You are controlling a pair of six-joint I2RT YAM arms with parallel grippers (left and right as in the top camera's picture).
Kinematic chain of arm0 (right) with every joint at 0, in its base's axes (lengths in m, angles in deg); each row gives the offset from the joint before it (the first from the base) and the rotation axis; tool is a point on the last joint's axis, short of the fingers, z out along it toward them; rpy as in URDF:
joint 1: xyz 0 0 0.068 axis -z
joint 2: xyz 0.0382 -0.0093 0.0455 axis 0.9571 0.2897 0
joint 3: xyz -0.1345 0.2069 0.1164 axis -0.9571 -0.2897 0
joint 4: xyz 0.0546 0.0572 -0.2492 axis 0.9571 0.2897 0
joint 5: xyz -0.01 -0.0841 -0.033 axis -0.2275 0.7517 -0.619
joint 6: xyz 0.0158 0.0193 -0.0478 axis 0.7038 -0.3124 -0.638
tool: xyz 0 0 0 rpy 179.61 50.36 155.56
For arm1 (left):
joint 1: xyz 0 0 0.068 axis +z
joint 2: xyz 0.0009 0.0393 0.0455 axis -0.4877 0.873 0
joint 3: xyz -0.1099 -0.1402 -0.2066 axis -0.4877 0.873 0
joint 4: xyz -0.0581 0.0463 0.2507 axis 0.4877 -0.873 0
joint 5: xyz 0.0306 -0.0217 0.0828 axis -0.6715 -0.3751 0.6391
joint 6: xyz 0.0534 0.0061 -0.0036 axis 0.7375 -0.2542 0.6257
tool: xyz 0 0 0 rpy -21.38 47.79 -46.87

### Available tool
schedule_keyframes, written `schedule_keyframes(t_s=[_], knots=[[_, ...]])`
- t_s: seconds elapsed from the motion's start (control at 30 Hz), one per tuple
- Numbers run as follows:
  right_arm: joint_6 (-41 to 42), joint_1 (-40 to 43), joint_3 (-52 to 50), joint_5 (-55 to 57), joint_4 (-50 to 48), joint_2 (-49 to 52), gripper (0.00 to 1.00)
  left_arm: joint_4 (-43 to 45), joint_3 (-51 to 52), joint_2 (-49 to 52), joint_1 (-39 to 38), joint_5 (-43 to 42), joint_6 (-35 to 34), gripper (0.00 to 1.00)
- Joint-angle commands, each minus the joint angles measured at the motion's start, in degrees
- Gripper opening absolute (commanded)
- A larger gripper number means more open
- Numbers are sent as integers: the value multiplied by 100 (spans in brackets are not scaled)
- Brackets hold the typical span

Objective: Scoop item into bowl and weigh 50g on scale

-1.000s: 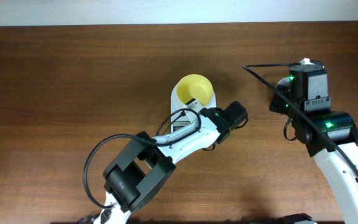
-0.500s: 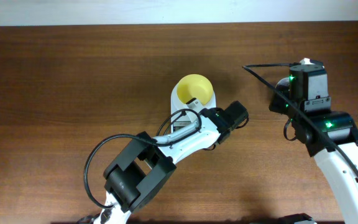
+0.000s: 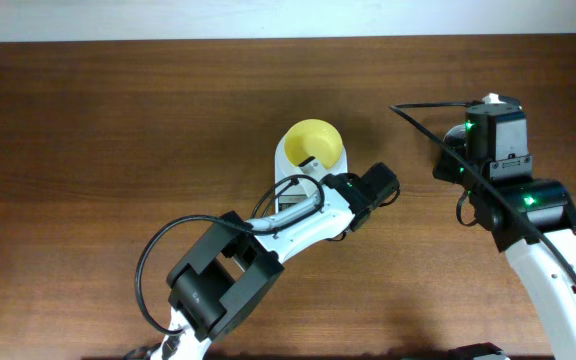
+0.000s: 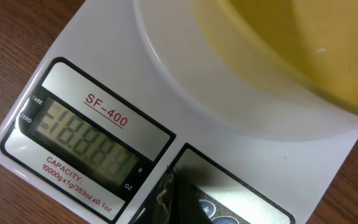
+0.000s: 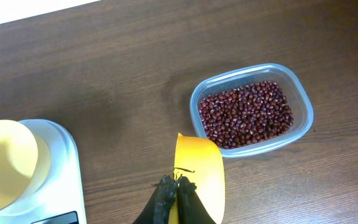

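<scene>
The pale-yellow bowl (image 3: pixel 312 142) stands empty on the white scale (image 3: pixel 283 162). In the left wrist view the bowl (image 4: pixel 291 43) fills the top right, and the scale (image 4: pixel 104 43) has its display (image 4: pixel 86 140) lit with all its digits. My left gripper (image 4: pixel 171 186) is shut with nothing in it, and its tip rests on the button panel beside the display. My right gripper (image 5: pixel 176 186) is shut on the handle of a small yellow scoop (image 5: pixel 201 174), which is empty. The beans (image 5: pixel 246 113) lie in a clear tub just beyond the scoop.
The clear rectangular tub (image 5: pixel 303 102) sits on the wooden table to the right of the scale (image 5: pixel 58 168). In the overhead view the right arm (image 3: pixel 513 195) hides the tub, and the left arm (image 3: pixel 268 235) covers the scale's front.
</scene>
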Motion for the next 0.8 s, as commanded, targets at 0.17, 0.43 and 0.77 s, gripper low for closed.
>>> schedule_keyframes(t_s=[0.17,0.43,0.77], knots=[[-17,15,116,-35,-17,0,4,-90,-37,157,-2,17,-52,0],[-17,15,116,-33,-20,0,4,-275,-39,-146,-63,-155,-50,0],[-22,15,116,13,-17,0,4,-973,-39,-1062,-173,-155,118,0]])
